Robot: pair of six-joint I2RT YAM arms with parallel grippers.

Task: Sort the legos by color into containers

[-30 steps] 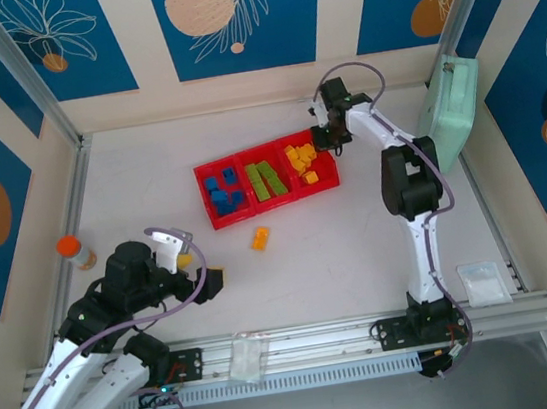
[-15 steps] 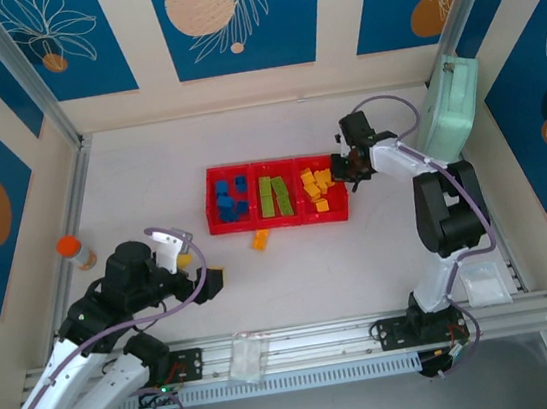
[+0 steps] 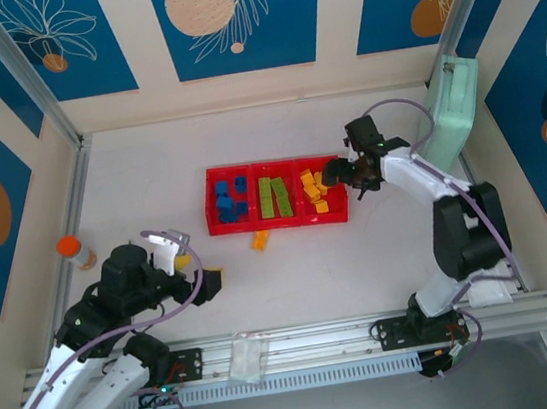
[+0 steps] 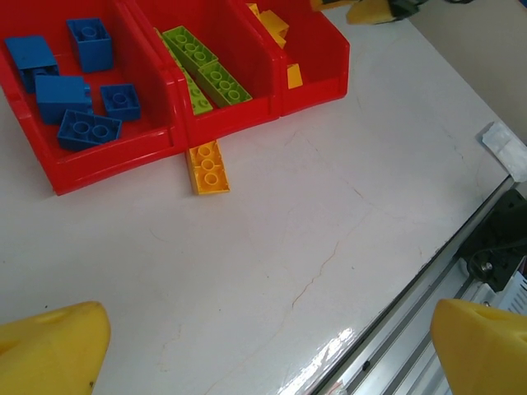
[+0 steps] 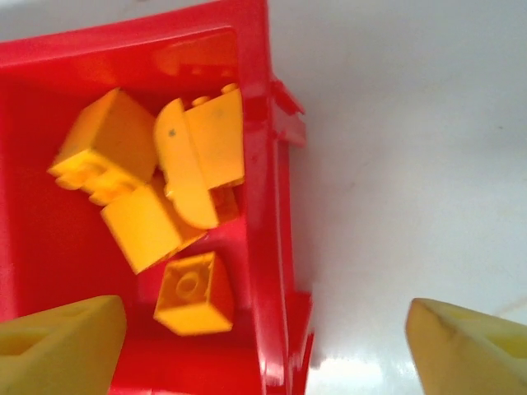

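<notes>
Found the table (image 3: 361, 253) bearing the containers (image 4: 123, 160) at mid-field: three joined red bins in one row. Noted the left gripper (image 3: 201, 266) hanging over the near-left table, jaws wide apart, holding nothing. Noted the right gripper (image 5: 265, 346) poised over the right-hand bin's outer wall, one finger above the bin and one above bare table, jaws likewise apart and empty.

Recorded the sort as follows: blue bricks (image 4: 78, 90) in the left bin, lime green long bricks (image 4: 206, 70) in the middle bin, yellow-orange bricks (image 5: 165, 189) heaped in the right bin. Found one long yellow-orange brick (image 4: 207, 166) outside, flat on the table, studs down, one short end touching the front wall below the middle bin.

Judged it light, rigid and smooth-sided; unlikely to deform, but liable to skid or twist under an off-centre pinch. Advised gripping across the two long sides at mid-length. Logged its long axis as roughly square to the front wall, free end pointing toward the arms.
</notes>
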